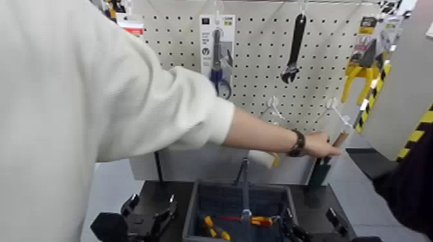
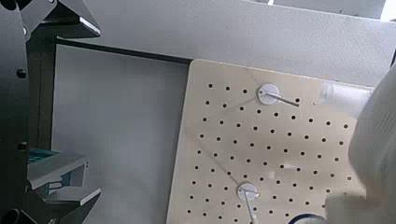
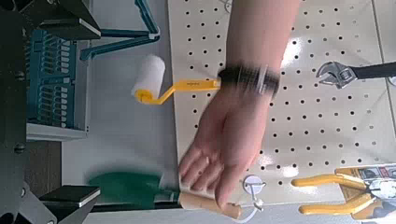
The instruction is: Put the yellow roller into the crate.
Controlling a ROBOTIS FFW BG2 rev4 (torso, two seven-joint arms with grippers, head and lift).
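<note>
The yellow roller [image 1: 263, 158] hangs at the pegboard's lower edge, above the crate and partly behind a person's forearm. The right wrist view shows its white sleeve [image 3: 149, 77] and yellow handle. The crate [image 1: 193, 209] stands below on the dark table, with a thin upright centre handle [image 1: 245, 186]. It also shows in the right wrist view [image 3: 51, 79]. My left gripper [image 1: 152, 220] is low at the front left, open and empty. My right gripper [image 1: 291, 230] is low at the front right, open and empty. Both are well below the roller.
A person in a white sweater reaches across the pegboard [image 1: 264, 58]. Their hand [image 1: 319, 145] holds the wooden-and-green-handled tool [image 3: 140, 187]. A wrench [image 1: 294, 48], scissors [image 1: 219, 61] and yellow pliers [image 1: 361, 71] hang there. Tools [image 1: 212, 226] lie in the crate.
</note>
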